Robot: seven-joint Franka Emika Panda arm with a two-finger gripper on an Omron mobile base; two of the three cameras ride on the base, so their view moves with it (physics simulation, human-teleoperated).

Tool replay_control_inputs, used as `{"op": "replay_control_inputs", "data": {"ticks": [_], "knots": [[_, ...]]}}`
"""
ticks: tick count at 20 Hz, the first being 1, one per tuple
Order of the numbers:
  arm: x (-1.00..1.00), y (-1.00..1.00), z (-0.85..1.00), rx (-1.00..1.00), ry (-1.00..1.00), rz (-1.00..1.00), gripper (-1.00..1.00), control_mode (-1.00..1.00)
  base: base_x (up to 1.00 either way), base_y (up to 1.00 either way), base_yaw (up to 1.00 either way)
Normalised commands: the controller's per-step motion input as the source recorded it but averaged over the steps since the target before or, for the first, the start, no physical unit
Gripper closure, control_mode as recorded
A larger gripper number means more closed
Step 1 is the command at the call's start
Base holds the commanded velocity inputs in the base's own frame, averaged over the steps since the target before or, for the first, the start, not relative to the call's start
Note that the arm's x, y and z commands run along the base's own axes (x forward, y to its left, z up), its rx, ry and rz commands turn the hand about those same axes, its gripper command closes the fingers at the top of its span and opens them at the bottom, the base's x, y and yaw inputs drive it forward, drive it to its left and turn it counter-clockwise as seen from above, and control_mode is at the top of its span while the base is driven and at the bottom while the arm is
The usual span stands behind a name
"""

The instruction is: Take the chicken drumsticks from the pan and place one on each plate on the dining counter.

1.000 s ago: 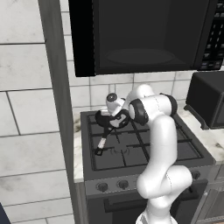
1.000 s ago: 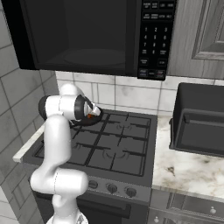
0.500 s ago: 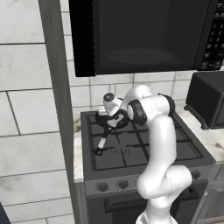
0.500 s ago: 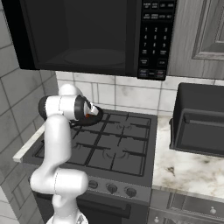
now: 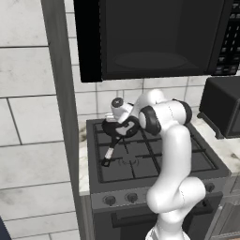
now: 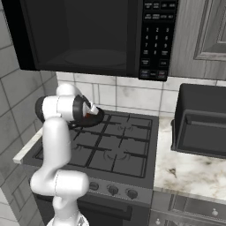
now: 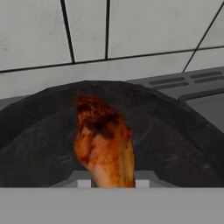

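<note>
The black pan point(image 5: 111, 128) sits on the stove's back left burner, its long handle point(image 5: 108, 153) pointing toward the front. In the hand view an orange-brown chicken drumstick point(image 7: 104, 143) lies in the pan point(image 7: 175, 144), its narrow end between my fingertips. My gripper point(image 7: 113, 183) is down in the pan and shut on that drumstick. From the right base view the gripper point(image 6: 91, 113) sits over the pan point(image 6: 94, 119), with a bit of red-brown meat at it. The plates and the dining counter are out of view.
The black gas stove point(image 5: 140, 159) has raised grates, with knobs along its front point(image 6: 114, 190). A black microwave point(image 6: 88, 35) hangs low above it. A tiled wall stands close behind the pan. A black box-shaped appliance point(image 6: 203, 121) stands on the marble counter to the right.
The jaws have closed from wide open onto the drumstick in the pan. The arm has barely moved.
</note>
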Motion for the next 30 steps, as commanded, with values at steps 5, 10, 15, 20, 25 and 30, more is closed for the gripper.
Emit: {"op": "replay_control_inputs", "data": {"ticks": [5,10,15,20,25,30], "knots": [[-0.49,-0.06,0.26,0.00,-0.02,0.00,1.00,-1.00,0.00,0.00,0.00],[-0.64,0.00,0.23,0.00,0.00,0.00,1.00,-1.00,0.00,0.00,0.00],[-0.65,-0.01,0.47,0.00,0.00,0.00,1.00,-1.00,0.00,0.00,0.00],[-0.73,-0.08,0.54,0.00,0.00,0.00,1.00,-1.00,0.00,0.00,0.00],[-0.77,-0.07,0.56,0.00,0.09,0.00,1.00,-1.00,0.00,0.00,0.00],[-0.84,-0.19,0.57,0.00,0.09,0.00,1.00,-1.00,0.00,0.00,0.00]]}}
